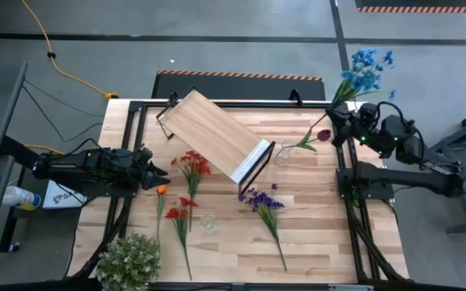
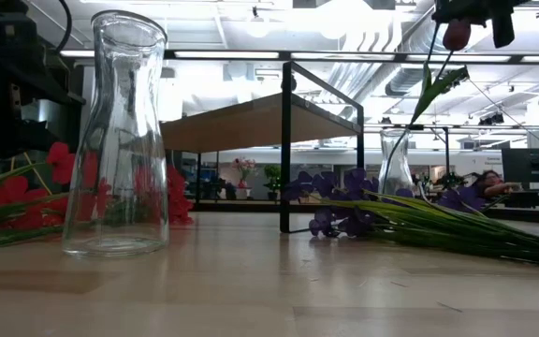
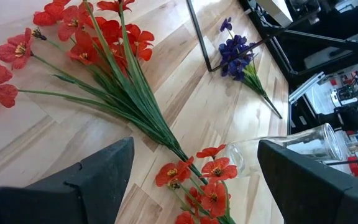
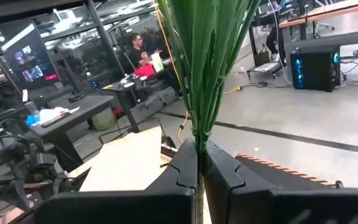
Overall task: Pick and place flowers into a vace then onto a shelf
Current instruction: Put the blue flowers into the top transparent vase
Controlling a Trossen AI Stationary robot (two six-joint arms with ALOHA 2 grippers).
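My right gripper (image 1: pixel 336 115) is at the table's far right, shut on a blue flower sprig whose blooms (image 1: pixel 367 68) reach past the table's far right corner. A dark red flower (image 1: pixel 323 135) stands in a glass vase (image 1: pixel 283 153), its stem leaning on the rim. Two red sprigs (image 1: pixel 192 165) (image 1: pixel 180 214), an orange one (image 1: pixel 161 191) and a purple one (image 1: pixel 262 200) lie flat on the table. A second glass vase (image 1: pixel 209 222) stands upright near the front. My left gripper (image 1: pixel 149 170) waits open at the left, above the red sprigs (image 3: pixel 114 74). The shelf (image 1: pixel 215 133) stands askew at the far middle. My right gripper pinches the blue sprig's bundle of green stems (image 4: pixel 199 138) between its two fingers, which lie level and across the stems. The sprig rises from the fingers, lifted clear of the table. The blooms are outside the wrist view, and below the fingers the stems run on out of its bottom edge.
A bushy pale green plant (image 1: pixel 128 261) sits at the near left corner. The black frame rails (image 1: pixel 346 190) run along the table's sides. Bare wood lies near the front right (image 1: pixel 338 242). A person sits at a desk (image 4: pixel 138 53) in the room beyond.
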